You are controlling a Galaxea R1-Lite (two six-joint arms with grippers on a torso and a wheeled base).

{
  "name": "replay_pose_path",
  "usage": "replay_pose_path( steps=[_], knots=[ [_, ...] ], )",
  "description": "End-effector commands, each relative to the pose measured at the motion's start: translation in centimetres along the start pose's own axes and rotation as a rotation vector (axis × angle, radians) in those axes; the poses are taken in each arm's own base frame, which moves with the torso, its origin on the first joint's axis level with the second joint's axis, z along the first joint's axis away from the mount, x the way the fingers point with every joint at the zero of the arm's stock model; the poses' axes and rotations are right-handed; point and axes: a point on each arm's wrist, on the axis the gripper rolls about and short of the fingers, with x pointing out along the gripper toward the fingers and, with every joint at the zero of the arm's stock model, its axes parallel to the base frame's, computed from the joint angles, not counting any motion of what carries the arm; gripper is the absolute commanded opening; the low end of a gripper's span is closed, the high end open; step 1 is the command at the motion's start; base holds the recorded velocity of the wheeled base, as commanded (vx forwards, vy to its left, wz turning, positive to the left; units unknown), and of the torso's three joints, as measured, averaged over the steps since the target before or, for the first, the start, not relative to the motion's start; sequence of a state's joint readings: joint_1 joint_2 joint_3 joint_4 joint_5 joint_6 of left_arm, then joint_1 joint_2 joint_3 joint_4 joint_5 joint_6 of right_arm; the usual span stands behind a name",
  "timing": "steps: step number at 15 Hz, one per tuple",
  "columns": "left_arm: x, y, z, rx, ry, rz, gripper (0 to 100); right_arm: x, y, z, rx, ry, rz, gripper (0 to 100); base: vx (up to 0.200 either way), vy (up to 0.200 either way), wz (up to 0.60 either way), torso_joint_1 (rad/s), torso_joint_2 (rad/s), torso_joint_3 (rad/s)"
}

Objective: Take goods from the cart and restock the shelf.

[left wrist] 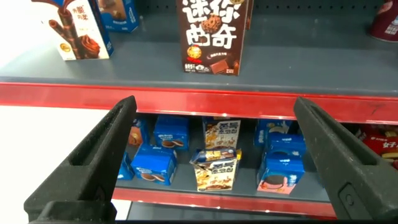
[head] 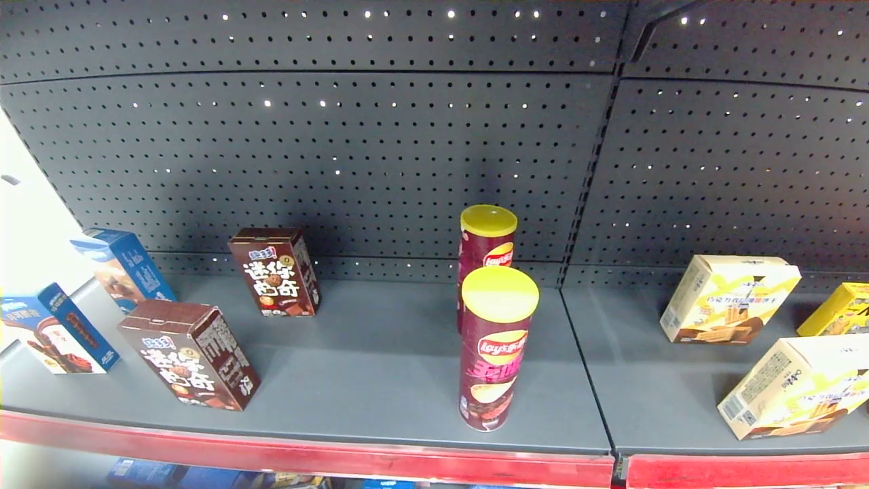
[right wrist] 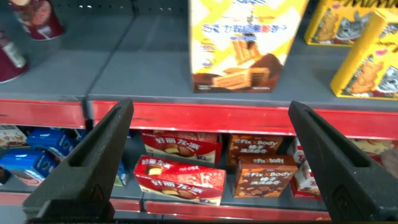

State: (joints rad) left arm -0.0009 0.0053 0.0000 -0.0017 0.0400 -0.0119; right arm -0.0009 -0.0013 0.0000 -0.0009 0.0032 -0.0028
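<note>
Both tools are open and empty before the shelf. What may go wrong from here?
The front chip can stands tall near the shelf's red edge; a bump may topple it off. The front brown box, facing the left tool, sits close to that edge and could be knocked.

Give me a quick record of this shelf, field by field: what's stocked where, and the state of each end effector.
shelf: grey deck, red front edge
left part: two blue boxes, two brown boxes
middle: two chip cans, upright, one behind the other
right part: two pale yellow boxes, two brighter yellow boxes, one behind the other
left end effector: open, empty
right end effector: open, empty
</note>
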Motion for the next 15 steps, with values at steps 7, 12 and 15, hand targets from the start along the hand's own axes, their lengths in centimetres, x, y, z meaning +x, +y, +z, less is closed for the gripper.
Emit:
replay_pose_path(
  steps=[7, 12, 15],
  knots=[
    [0.02, 0.00, 0.02, 0.000, 0.001, 0.001, 100, 0.01, 0.00, -0.02, 0.000, 0.004, 0.001, 100, 0.000, 0.000, -0.17, 0.002, 0.00, 0.002],
    [0.02, 0.00, 0.02, -0.002, 0.001, 0.001, 100, 0.01, 0.00, -0.01, 0.000, 0.002, 0.001, 100, 0.000, 0.000, 0.00, 0.000, 0.00, 0.000],
    [0.02, 0.00, 0.02, 0.000, 0.001, 0.001, 100, 0.01, 0.00, -0.01, 0.000, 0.002, 0.001, 100, 0.000, 0.000, 0.00, 0.000, 0.00, 0.000]
  ],
)
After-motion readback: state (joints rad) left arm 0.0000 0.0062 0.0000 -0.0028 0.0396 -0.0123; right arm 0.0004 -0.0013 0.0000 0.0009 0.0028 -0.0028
